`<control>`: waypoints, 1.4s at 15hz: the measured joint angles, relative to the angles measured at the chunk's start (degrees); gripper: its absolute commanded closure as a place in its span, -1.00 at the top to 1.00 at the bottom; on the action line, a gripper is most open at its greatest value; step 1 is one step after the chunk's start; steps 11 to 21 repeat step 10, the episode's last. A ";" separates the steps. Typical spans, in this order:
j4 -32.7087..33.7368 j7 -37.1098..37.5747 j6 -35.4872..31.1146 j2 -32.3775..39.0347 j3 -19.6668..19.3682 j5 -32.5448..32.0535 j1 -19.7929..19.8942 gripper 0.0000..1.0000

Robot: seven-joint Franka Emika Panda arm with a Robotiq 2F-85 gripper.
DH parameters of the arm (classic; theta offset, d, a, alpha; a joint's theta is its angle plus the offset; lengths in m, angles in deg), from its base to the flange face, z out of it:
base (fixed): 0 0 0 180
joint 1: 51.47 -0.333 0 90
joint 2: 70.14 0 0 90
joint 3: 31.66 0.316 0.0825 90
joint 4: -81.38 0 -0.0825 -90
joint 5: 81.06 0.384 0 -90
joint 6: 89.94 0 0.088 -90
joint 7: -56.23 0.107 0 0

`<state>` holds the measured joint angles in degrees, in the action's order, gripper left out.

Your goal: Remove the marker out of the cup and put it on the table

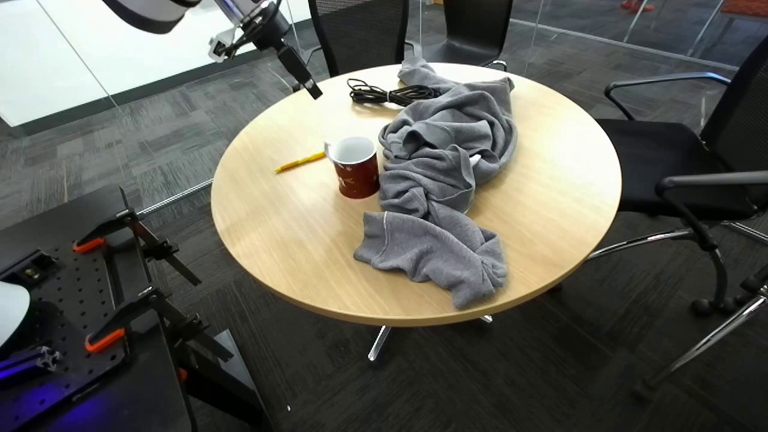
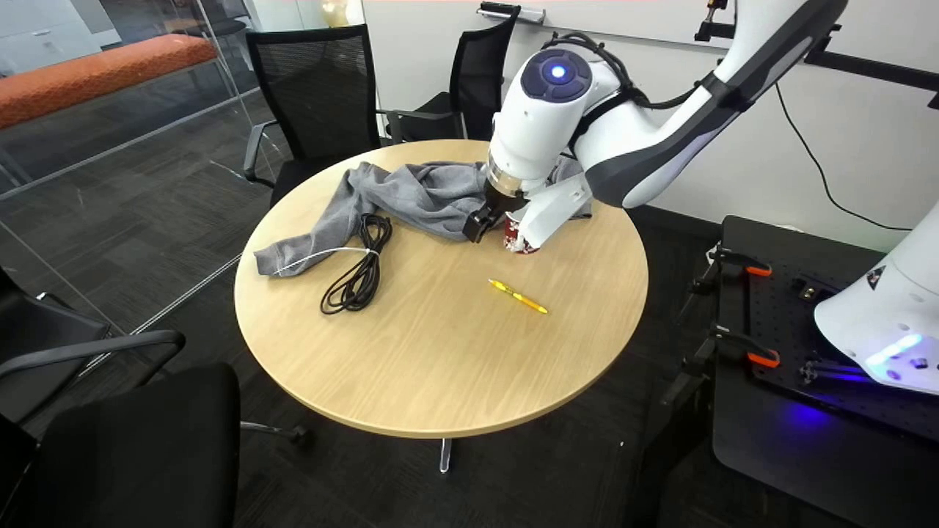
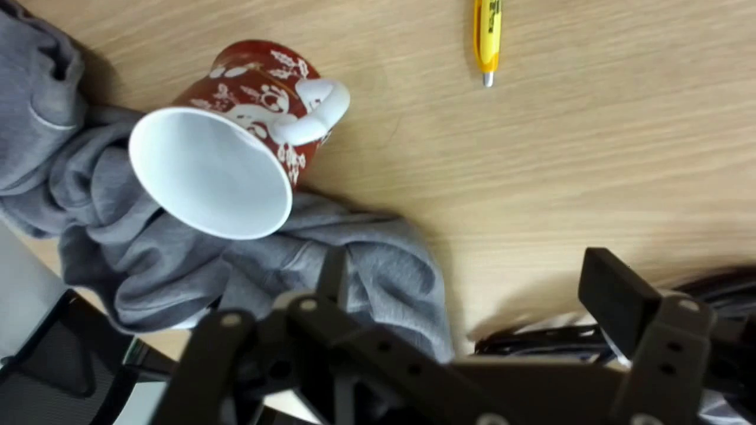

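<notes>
The marker (image 1: pixel 300 162), a thin orange-yellow pen, lies flat on the light wood table (image 1: pixel 282 252). It also shows in an exterior view (image 2: pixel 518 296) and at the top of the wrist view (image 3: pixel 488 35). The dark red cup (image 1: pixel 358 180) stands upright beside it, with its white handle towards the marker. In an exterior view the arm partly covers the cup (image 2: pixel 512 238). In the wrist view the visible inside of the cup (image 3: pixel 266 97) is white and empty. My gripper (image 3: pixel 469 268) is open, with nothing between its fingers, above the table. It also shows in an exterior view (image 1: pixel 306 89).
A crumpled grey sweater (image 1: pixel 444 162) lies against or close beside the cup. A coiled black cable (image 2: pixel 359 268) lies near the sweater. Dark office chairs (image 1: pixel 660 162) stand around the table. A black stand with orange-tipped clamps (image 2: pixel 763 358) stands beside the table.
</notes>
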<state>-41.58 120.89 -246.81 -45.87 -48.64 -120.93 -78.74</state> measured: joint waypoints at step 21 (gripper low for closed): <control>-7.52 17.92 -0.20 -12.40 -5.53 -17.69 -4.31 1.00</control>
